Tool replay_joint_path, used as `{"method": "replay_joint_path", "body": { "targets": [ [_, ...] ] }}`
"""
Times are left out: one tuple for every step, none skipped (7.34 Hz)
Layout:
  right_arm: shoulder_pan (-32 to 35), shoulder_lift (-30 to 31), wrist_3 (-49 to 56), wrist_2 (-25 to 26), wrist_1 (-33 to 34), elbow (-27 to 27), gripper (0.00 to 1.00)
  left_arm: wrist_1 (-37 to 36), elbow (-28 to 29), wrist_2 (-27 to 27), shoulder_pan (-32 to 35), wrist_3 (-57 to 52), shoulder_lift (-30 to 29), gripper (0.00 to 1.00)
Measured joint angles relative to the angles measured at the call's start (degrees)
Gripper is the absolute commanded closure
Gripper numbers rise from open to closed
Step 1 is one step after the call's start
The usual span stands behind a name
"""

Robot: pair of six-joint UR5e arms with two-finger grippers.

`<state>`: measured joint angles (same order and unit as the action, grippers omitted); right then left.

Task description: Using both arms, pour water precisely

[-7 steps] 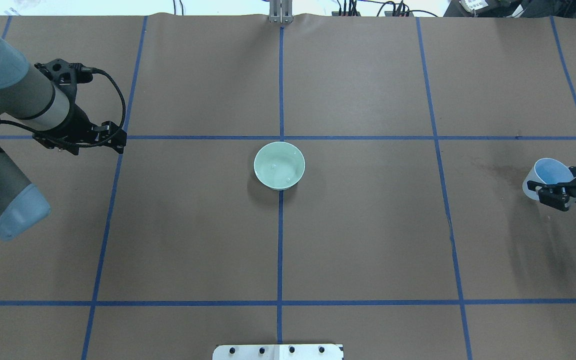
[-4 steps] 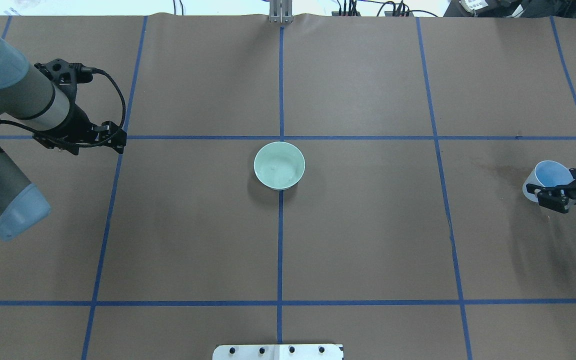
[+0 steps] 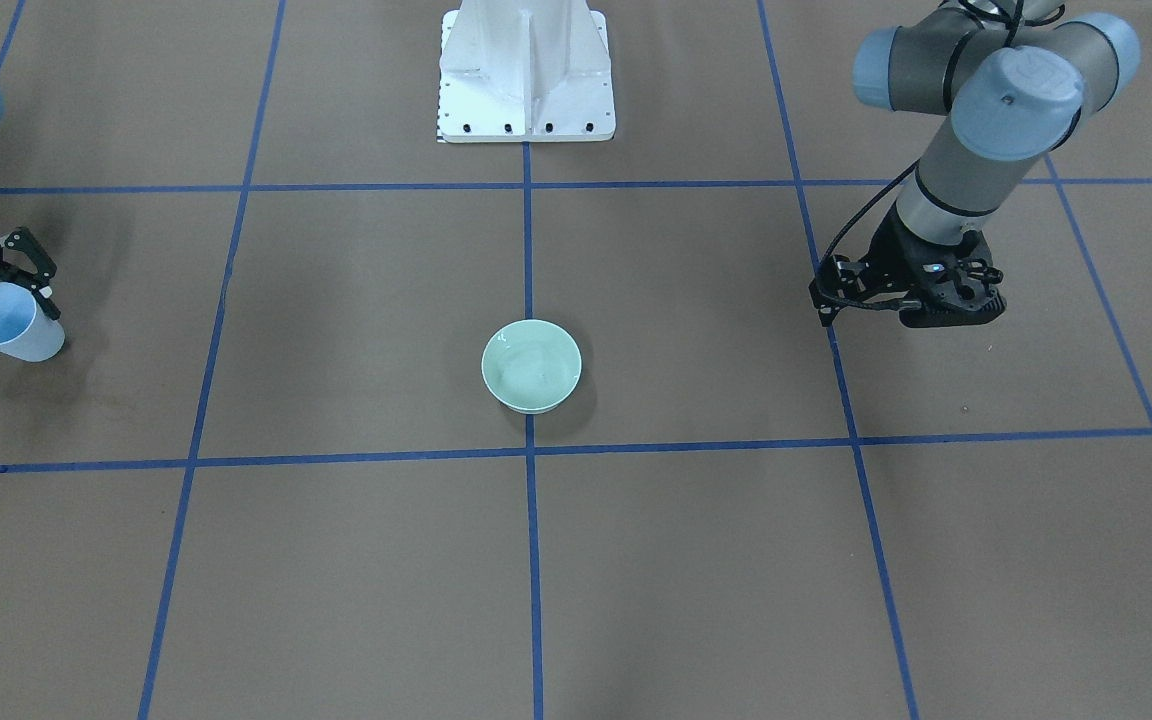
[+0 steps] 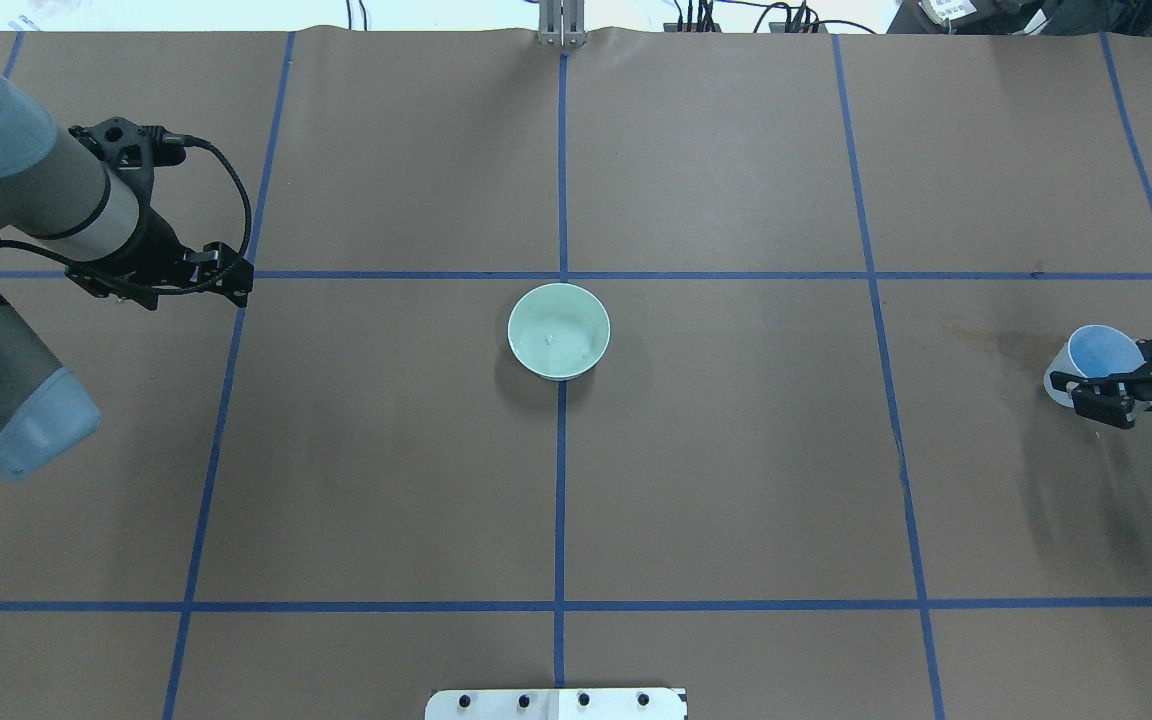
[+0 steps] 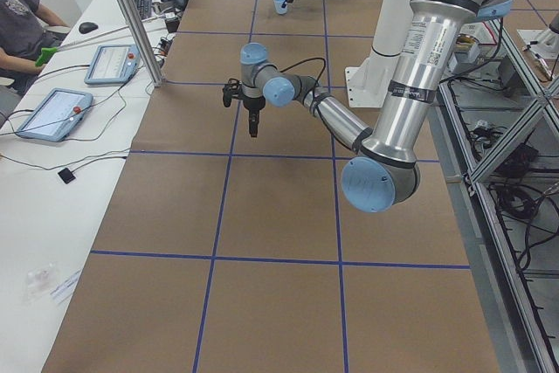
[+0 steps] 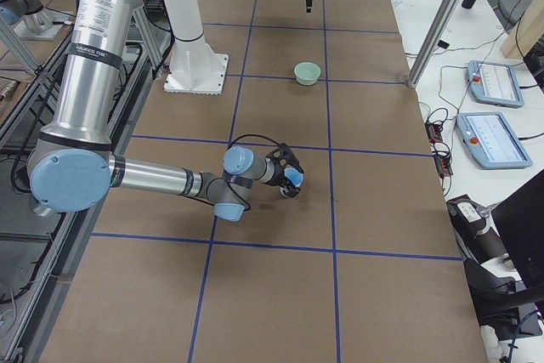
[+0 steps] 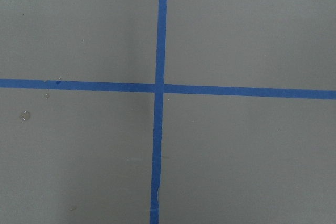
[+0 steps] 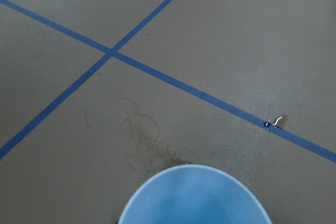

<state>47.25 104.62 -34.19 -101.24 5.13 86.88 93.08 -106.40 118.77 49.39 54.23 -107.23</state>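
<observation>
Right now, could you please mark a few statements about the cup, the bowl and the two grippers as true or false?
1. The right gripper grips the blue cup. True.
2. The green bowl stands on the white pedestal. False: it stands on the table, on a blue tape line, apart from the white pedestal.
3. The left gripper carries a second cup. False: nothing shows in it.
4. The green bowl lies between the two grippers, touching neither. True.
5. The blue cup is held over the green bowl. False: it is well off to the robot's right of it.
</observation>
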Motion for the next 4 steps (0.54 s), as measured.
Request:
{"method": "replay_joint_path", "body": {
  "targets": [
    [-0.1, -0.1, 0.0, 0.0, 0.0, -0.2, 0.01, 0.0, 0.0, 0.0, 0.0, 0.0, 0.0, 0.00],
    [-0.1, -0.3, 0.0, 0.0, 0.0, -0.5, 0.01, 0.0, 0.0, 0.0, 0.0, 0.0, 0.0, 0.00],
    [-0.1, -0.3, 0.0, 0.0, 0.0, -0.5, 0.01, 0.0, 0.0, 0.0, 0.0, 0.0, 0.0, 0.00],
    [-0.1, -0.3, 0.0, -0.3, 0.0, -0.3, 0.01, 0.0, 0.0, 0.0, 0.0, 0.0, 0.0, 0.00]
  ]
}}
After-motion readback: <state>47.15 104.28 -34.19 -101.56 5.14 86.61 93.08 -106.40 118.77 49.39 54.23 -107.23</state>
